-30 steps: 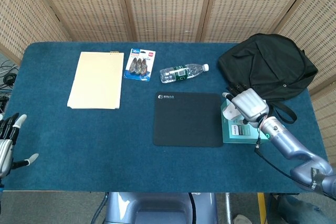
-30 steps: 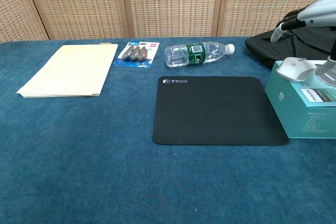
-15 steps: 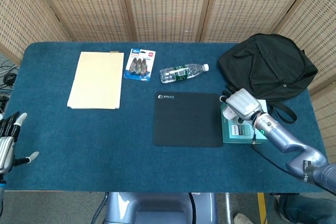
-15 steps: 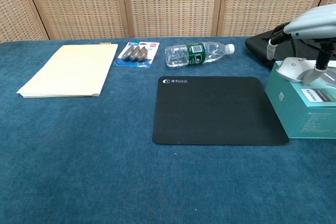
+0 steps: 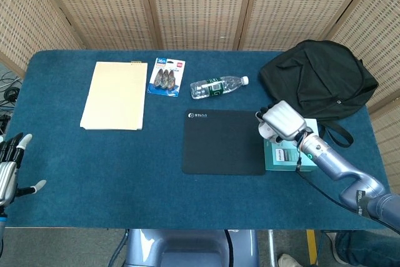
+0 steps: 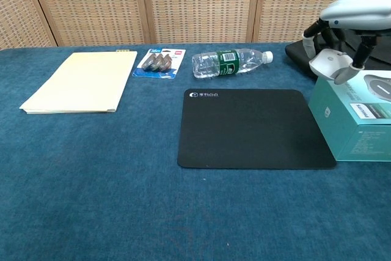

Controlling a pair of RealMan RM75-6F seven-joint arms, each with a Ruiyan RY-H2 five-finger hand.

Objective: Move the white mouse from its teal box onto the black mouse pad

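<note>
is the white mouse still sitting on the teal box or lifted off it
Lifted off. In the chest view the right hand holds the white mouse above the teal box near its left edge, clear of the top.

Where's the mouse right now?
In the chest view the mouse is at far right, held in the right hand, lifted above the teal box's left edge, just right of the pad.

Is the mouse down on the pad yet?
No, the right hand holds the mouse in the air above the box, beside the pad.
</note>
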